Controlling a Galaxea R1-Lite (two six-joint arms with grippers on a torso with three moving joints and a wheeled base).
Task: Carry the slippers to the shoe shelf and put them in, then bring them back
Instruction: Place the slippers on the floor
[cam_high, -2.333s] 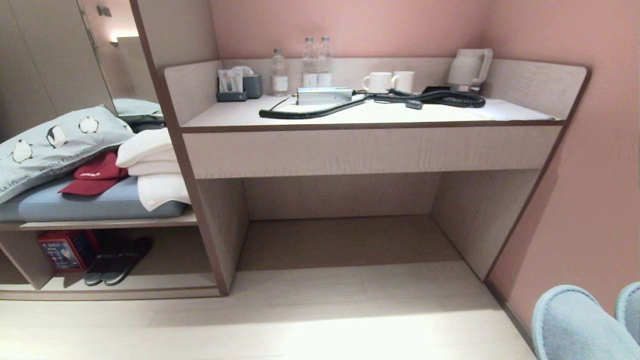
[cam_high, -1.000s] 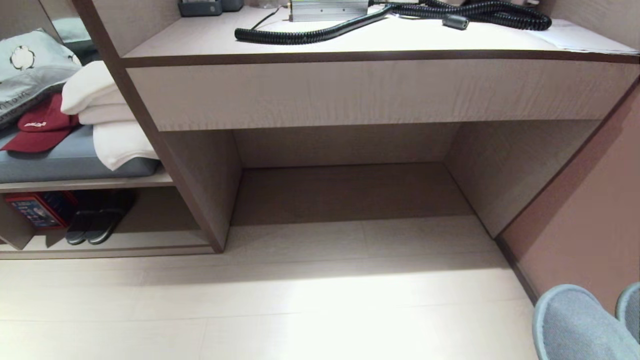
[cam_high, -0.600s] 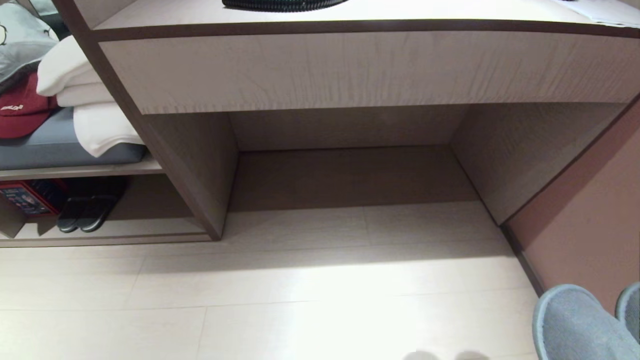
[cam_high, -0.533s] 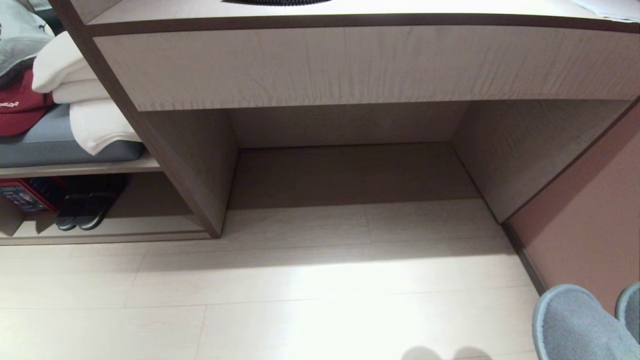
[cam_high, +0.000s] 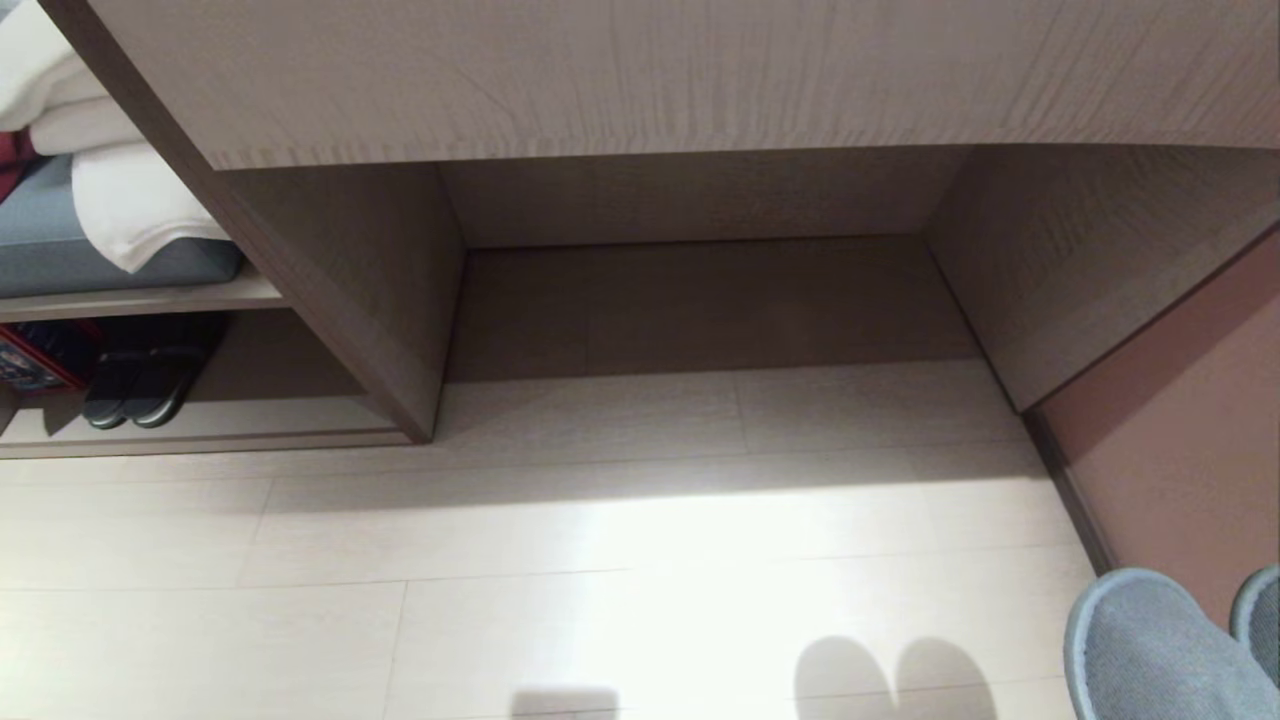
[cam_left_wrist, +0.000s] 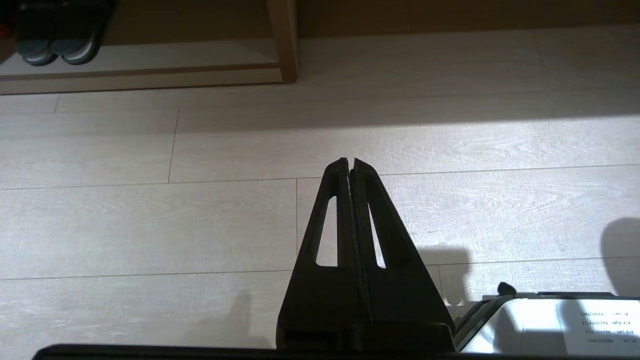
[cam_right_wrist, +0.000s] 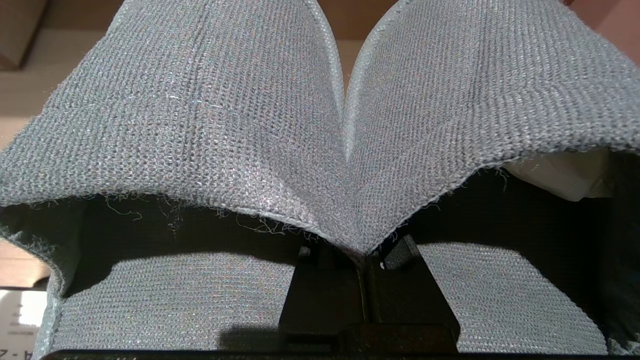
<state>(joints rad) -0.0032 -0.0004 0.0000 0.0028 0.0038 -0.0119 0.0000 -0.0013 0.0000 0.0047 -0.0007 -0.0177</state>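
The slippers (cam_right_wrist: 320, 125), a grey knit pair, hang side by side from my right gripper (cam_right_wrist: 358, 250), which is shut on the inner edges of both uppers. Their toes show at the lower right of the head view (cam_high: 1150, 650), above the floor. The shoe shelf (cam_high: 250, 420) is the low cubby with a pale base board at the far left; the left wrist view also shows the shoe shelf (cam_left_wrist: 150, 55). My left gripper (cam_left_wrist: 350, 162) is shut and empty, pointing at the pale floor.
A dark pair of shoes (cam_high: 130, 385) and a red box (cam_high: 25, 360) sit inside the cubby. White towels (cam_high: 120, 200) lie on the ledge above it. A tall recess (cam_high: 700, 310) under the desk lies ahead, and a pink wall (cam_high: 1180, 450) closes the right.
The head view has tipped downward: the desk top and its items have left the picture, and the floor fills more of it. Shadows of the slippers now fall on the floor. The arms have not moved.
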